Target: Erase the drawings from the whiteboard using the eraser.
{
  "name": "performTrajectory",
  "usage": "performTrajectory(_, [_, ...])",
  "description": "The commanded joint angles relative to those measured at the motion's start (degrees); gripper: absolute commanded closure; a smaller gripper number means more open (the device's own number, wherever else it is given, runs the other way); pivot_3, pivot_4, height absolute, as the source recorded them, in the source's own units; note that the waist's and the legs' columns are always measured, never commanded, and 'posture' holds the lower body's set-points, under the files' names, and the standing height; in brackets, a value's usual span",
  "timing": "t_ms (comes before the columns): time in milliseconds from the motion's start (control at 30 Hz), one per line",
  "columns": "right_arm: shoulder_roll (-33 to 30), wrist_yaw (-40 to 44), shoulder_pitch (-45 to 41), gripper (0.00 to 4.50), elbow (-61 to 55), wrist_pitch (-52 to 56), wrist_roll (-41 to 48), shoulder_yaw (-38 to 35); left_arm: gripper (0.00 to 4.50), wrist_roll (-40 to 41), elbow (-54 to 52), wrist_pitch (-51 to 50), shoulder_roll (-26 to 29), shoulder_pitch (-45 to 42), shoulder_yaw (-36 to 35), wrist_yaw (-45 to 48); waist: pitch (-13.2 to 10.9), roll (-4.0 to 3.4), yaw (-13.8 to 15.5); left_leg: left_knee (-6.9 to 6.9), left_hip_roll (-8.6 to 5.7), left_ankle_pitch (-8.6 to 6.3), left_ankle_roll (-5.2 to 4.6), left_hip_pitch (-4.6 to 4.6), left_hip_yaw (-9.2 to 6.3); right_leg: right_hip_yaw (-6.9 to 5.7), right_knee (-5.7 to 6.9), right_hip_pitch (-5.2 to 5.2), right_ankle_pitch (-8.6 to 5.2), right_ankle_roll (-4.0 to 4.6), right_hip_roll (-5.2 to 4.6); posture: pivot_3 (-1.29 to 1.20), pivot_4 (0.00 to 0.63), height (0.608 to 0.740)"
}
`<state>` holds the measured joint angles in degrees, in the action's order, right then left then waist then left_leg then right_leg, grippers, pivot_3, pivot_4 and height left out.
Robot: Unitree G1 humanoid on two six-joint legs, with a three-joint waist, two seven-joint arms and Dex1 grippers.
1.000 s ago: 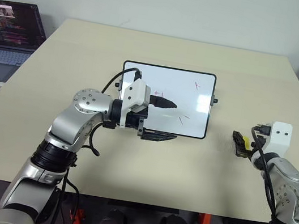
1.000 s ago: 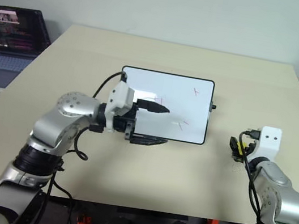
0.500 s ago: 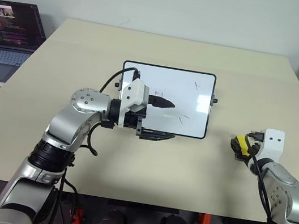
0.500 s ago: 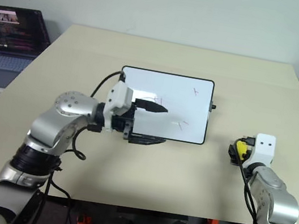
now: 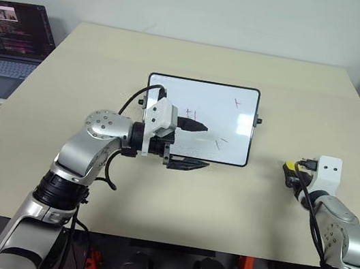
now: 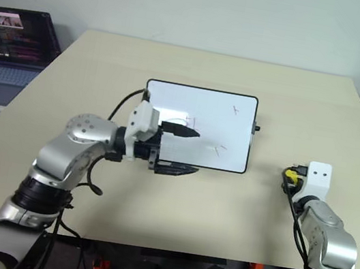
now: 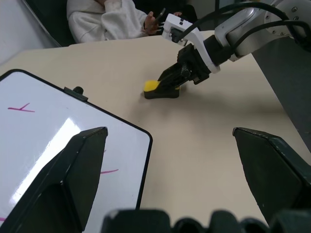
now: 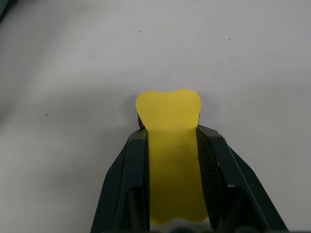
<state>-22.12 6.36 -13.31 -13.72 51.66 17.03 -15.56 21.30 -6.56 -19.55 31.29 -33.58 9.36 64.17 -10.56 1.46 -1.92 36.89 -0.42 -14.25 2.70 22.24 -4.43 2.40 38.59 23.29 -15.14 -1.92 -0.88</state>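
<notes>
We see the whiteboard (image 5: 199, 118) lying flat near the middle of the beige counter (image 5: 246, 69), its long sides running left to right. A few small red drawings (image 5: 237, 103) show on it: one toward its far right corner, one near its right near edge, and one beside the left arm's upper finger.

The left gripper (image 5: 191, 144) sits at the board's left near part and points to the right across it. Its jaws are spread wide, the upper finger over the white surface and the lower finger along the board's near edge; we cannot tell whether either finger touches the board. From the left wrist view the two black fingers (image 7: 73, 174) stand far apart, with the board's corner and bare counter between them.

The eraser (image 8: 171, 145) lies on the counter well to the right of the board, apart from it. The right gripper (image 7: 171, 87) has its jaws pinching the eraser by its two long sides; the right wrist view shows the yellow block squeezed in at the waist between the black pads, its rounded far end sticking out past them. In the left wrist view the eraser's black underside rests on the counter.

A laptop (image 5: 6, 36) with a lit screen stands on a separate surface past the counter's far left. A person in a white top (image 7: 109, 22) sits beyond the counter's right side.
</notes>
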Motion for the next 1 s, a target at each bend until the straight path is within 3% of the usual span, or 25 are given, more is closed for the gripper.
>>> performTrajectory(33, [-0.13,0.88,0.15,3.50,-3.74,-0.90,0.52,-0.44,0.00,0.40,-3.39,-1.56,0.61,1.58,-2.80,-3.53,0.00,0.00,0.00,0.00,0.00,0.00,0.00,0.00,0.00,0.01,0.00,0.00,0.00,0.00,0.00,0.00,0.150,0.740])
performTrajectory(233, [-1.40,4.46,2.42,3.50,-15.68,-0.35,1.63,3.23,0.00,-5.24,-5.98,-4.08,0.64,8.04,-6.12,-16.81,-0.01,-0.02,-0.13,-0.02,0.04,0.00,0.00,-0.05,-0.03,0.02,0.03,0.01,-0.03,-0.04,-0.01,0.00,0.150,0.740])
performTrajectory(400, [-2.69,5.21,-3.94,3.50,-18.54,-0.29,-0.55,10.39,0.00,-5.74,-9.71,-5.62,-0.03,10.57,-5.40,-19.89,-0.01,-0.02,-0.01,0.06,0.00,0.00,0.01,-0.05,-0.03,0.00,0.03,-0.02,-0.07,-0.13,-0.06,0.00,0.150,0.740])
performTrajectory(633, [-2.38,6.91,-21.19,3.50,-2.84,-6.73,-8.13,21.34,0.00,-4.71,-8.48,-6.71,-0.19,7.20,-4.78,-18.87,-0.01,-0.02,0.01,0.05,-0.01,0.01,0.01,-0.14,-0.01,-0.02,0.04,-0.07,-0.01,-0.04,-0.05,0.00,0.150,0.740])
performTrajectory(1000, [0.53,10.14,-34.76,3.50,23.56,-22.00,-15.82,25.25,0.00,-5.85,-4.50,-4.76,-0.30,3.43,-3.86,-17.78,-0.01,-0.01,0.04,0.00,-0.04,0.00,0.01,-0.04,0.01,-0.05,0.02,0.00,0.02,0.02,-0.13,0.00,0.150,0.740])
